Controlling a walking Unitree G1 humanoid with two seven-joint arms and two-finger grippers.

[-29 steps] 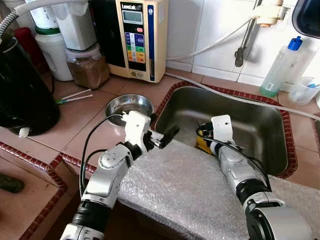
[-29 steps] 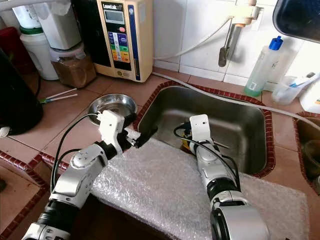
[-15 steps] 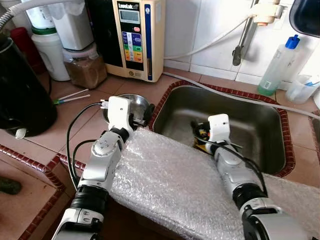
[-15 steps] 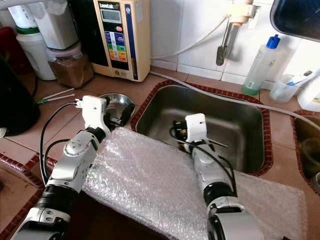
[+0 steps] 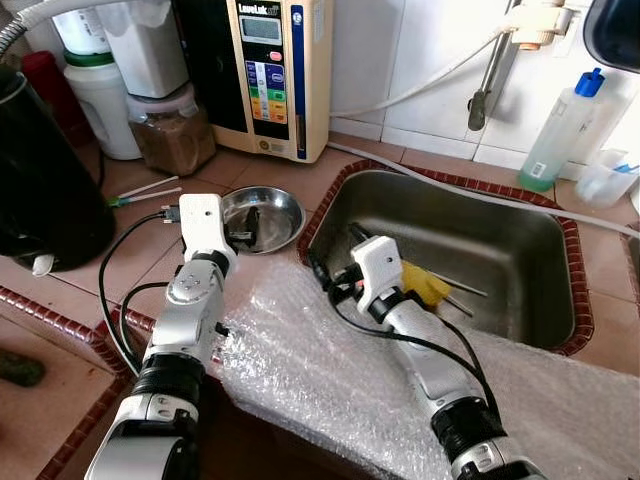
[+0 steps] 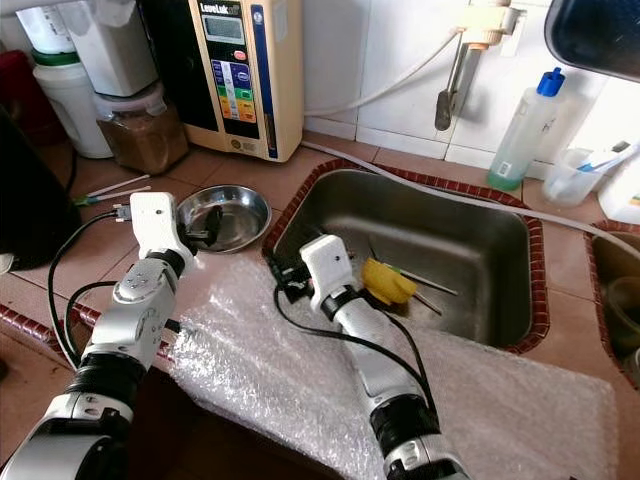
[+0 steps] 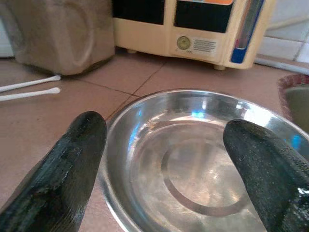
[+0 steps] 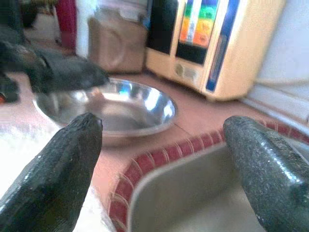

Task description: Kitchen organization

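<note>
A steel bowl sits on the tiled counter left of the sink. My left gripper is open at the bowl's near rim; in the left wrist view its fingers spread wide over the bowl. My right gripper is open and holds nothing, low over the sink's left rim, pointing toward the bowl. A yellow object lies in the sink beside thin utensils. A bubble wrap sheet covers the counter's front edge under both arms.
A cream water machine, a jar of brown powder and white containers stand at the back left. A black kettle is at far left. A tap and a blue-capped bottle are behind the sink. Two sticks lie near the bowl.
My left gripper swung left from the bubble wrap's edge to the bowl. My right gripper left the yellow object in the sink and moved left to the sink's rim.
</note>
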